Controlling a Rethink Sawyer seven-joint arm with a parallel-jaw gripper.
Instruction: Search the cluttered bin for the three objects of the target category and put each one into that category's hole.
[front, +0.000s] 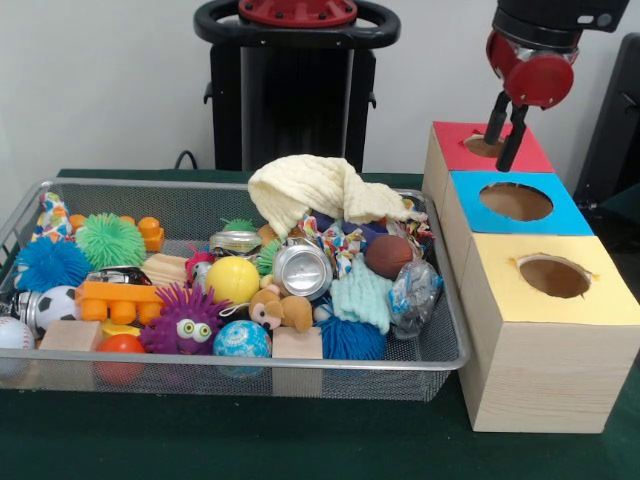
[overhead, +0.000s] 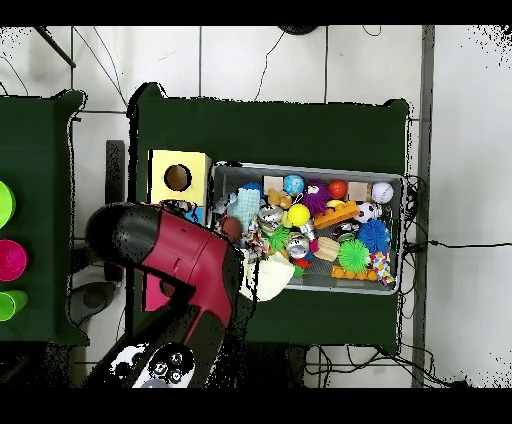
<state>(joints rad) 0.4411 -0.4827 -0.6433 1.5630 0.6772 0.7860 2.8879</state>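
Note:
My gripper (front: 501, 152) hangs over the blue-topped box, in the middle of the row of boxes. Its two dark fingers (front: 515, 135) stand slightly apart and hold nothing, so it is open. The wire mesh bin (front: 440, 355) left of the boxes is packed with toys: a crushed silver can (front: 302, 270), a yellow ball (front: 233, 279), a purple spiky toy with eyes (front: 185, 322), a small soccer ball (front: 57, 304) and wooden blocks (front: 297, 343). In the overhead view the arm (overhead: 185, 255) hides the gripper.
A red-topped box and a yellow-topped box (front: 553, 277), each with a round hole, stand along the bin's right side. A cream cloth (front: 315, 190) lies draped over the clutter at the bin's back. The yellow box (overhead: 178, 177) shows beside the bin (overhead: 310, 167) from overhead.

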